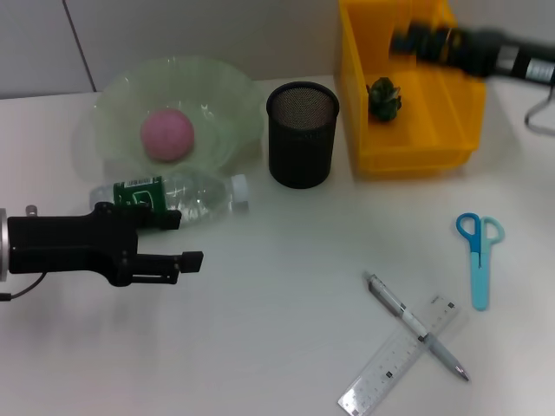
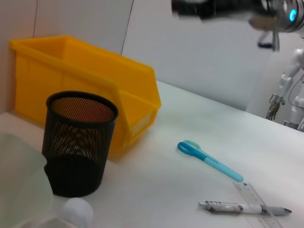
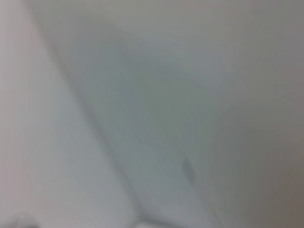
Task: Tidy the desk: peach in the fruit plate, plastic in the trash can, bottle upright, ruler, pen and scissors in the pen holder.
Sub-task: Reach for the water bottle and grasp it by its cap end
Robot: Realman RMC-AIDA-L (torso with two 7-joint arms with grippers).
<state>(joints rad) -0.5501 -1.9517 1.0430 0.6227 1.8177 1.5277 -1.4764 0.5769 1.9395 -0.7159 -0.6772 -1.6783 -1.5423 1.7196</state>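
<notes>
Left gripper (image 1: pixel 186 238), fingers spread and empty, hovers just beside the clear plastic bottle (image 1: pixel 186 196) lying near the table's left edge, against the green glass plate (image 1: pixel 217 95) holding the pink peach (image 1: pixel 167 133). Right gripper (image 1: pixel 416 39), finger state indiscernible, hangs above the yellow bin (image 1: pixel 416 156).

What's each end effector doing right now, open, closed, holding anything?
Left end effector: open, holding nothing, beside the lying bottle.
Right end effector: above the yellow bin; cannot be told.

Pink peach (image 1: pixel 167 133) in plate (image 1: pixel 227 95)
</notes>
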